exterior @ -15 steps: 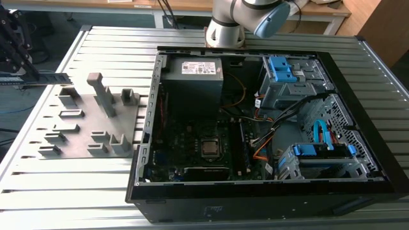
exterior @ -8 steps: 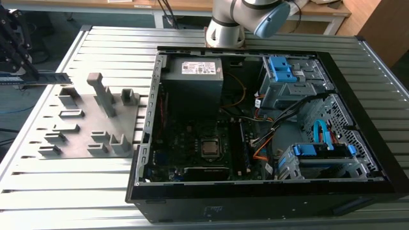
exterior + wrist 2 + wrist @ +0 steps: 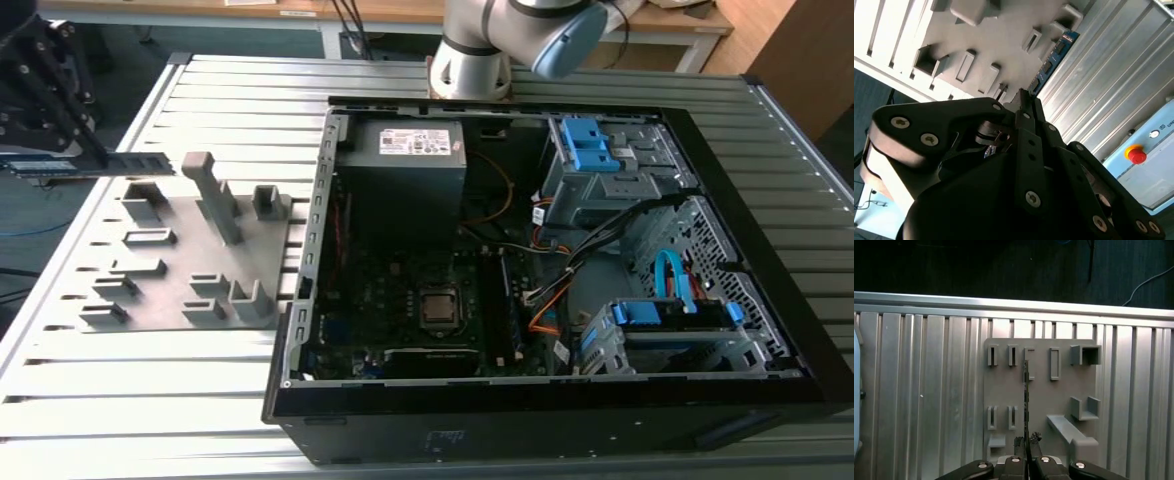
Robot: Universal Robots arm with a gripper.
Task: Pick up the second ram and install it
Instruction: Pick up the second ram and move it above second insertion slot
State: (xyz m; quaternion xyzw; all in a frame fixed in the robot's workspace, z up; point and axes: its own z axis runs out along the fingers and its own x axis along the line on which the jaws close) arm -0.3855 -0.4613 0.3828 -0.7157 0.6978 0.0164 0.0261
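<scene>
Closest to us in the first wrist view, the gripper (image 3: pixel 1026 447) has its jaws closed on the second ram (image 3: pixel 1051 62). It pinches it near the middle, so the blue stick juts out past the fingertips (edge-on there, it shows as a thin dark line). The stick hangs in the air above a grey fixture plate (image 3: pixel 1054 395) with raised slots and pockets, touching none of them. The plate lies on a table (image 3: pixel 929 390) of ribbed aluminium slats, near the table's edge on the exterior view's left. Past that edge we see dark floor (image 3: pixel 979 265) and a loose cable (image 3: pixel 1149 282). In the second wrist view, a red button (image 3: pixel 1136 154) sits on a pale blue cabinet (image 3: pixel 1134 175) beyond the slats. Across the table from the plate, toward the exterior view's right, an open computer case (image 3: pixel 534 430) lies on its side. Inside it are the motherboard (image 3: pixel 400 300), a grey power supply (image 3: pixel 407 160) and chunky blue drive brackets (image 3: pixel 587 140). The arm's base (image 3: pixel 470 60) rises at the table's far edge. A wooden desk (image 3: pixel 400 12) stands behind it.
</scene>
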